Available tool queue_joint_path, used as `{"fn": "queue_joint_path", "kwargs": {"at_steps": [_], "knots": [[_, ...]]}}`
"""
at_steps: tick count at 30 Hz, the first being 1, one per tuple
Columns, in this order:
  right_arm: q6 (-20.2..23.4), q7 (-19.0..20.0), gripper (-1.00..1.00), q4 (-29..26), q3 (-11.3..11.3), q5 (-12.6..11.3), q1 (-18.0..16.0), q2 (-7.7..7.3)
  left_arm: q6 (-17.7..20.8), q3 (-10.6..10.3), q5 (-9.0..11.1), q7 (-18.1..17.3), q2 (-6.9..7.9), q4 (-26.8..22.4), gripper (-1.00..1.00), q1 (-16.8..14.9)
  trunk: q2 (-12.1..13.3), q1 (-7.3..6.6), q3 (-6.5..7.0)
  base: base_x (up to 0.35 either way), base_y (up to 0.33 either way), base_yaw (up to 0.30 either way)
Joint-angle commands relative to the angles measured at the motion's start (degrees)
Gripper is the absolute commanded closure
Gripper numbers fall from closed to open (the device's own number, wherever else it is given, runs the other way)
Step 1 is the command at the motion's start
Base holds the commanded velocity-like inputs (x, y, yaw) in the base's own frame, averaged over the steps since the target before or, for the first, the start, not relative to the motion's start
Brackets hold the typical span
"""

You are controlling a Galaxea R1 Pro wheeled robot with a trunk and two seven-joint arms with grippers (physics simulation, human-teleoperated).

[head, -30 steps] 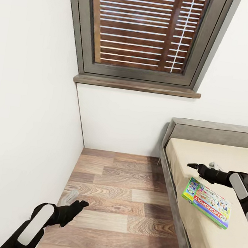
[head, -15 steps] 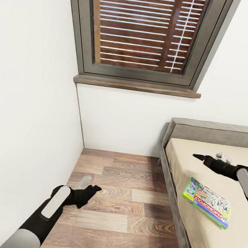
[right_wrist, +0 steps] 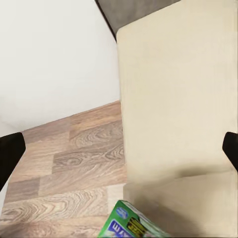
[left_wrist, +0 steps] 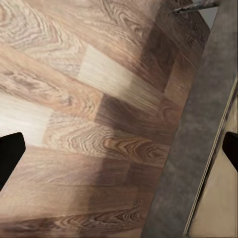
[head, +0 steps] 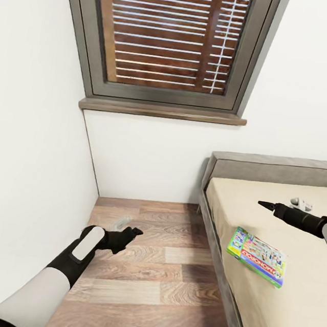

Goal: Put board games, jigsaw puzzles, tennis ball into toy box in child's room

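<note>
Monopoly board game [head: 256, 256] flat on bed [head: 268, 311], right pincer [head: 282, 205] above.

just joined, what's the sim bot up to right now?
It is beside the beige bed, handling nothing. A green-edged Monopoly board game box lies flat on the mattress near its edge. The right gripper hovers open above the mattress, just beyond the box, not touching it. The left gripper hangs open over the wood-plank floor.
</note>
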Motion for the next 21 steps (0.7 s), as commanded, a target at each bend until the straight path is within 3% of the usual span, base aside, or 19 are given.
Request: {"fn": "queue_joint_path", "kwargs": {"at_steps": [1, 9, 10, 12, 15, 21], "knots": [[0.4, 0.2, -1.00, -0.4, -0.1, 0.0, 0.1, -0.05, 0.0, -0.1, 0.4, -0.4, 0.03, 0.4, -1.00, -0.3, 0.0, -0.01, -0.03, 0.000, 0.000, -0.264], [0.8, 0.2, -1.00, -1.4, -0.1, 0.0, 0.5, -0.21, -0.1, -0.1, 0.0, -3.2, 0.19, 3.3, -1.00, -1.1, 0.0, -0.01, 0.18, 0.000, 0.000, -0.274], [0.9, 0.3, -1.00, -1.7, -0.1, 0.0, 0.6, -0.28, -1.3, -0.1, -0.1, -6.2, 0.63, 6.1, -1.00, -1.3, 0.0, -0.01, 0.22, 0.000, 0.000, -0.285], [0.9, 0.3, -1.00, -1.8, -0.1, 0.0, 0.6, -0.28, -1.6, -0.1, -0.1, -7.4, 0.83, 6.5, -1.00, -1.3, 0.0, -0.01, 0.28, 0.000, 0.000, -0.285], [1.1, 0.3, -1.00, -1.9, -0.1, -0.1, 0.7, -0.28, -2.3, 0.0, -0.2, -12.1, 1.90, 7.9, -1.00, -1.3, 0.0, -0.01, 0.37, 0.000, 0.000, -0.286], [1.4, 0.3, -1.00, -2.0, -0.1, -0.1, 0.7, -0.28, -2.9, 0.0, -0.2, -14.9, 2.63, 8.7, -1.00, -1.2, 0.0, -0.01, 0.56, 0.000, 0.000, -0.281]]}}
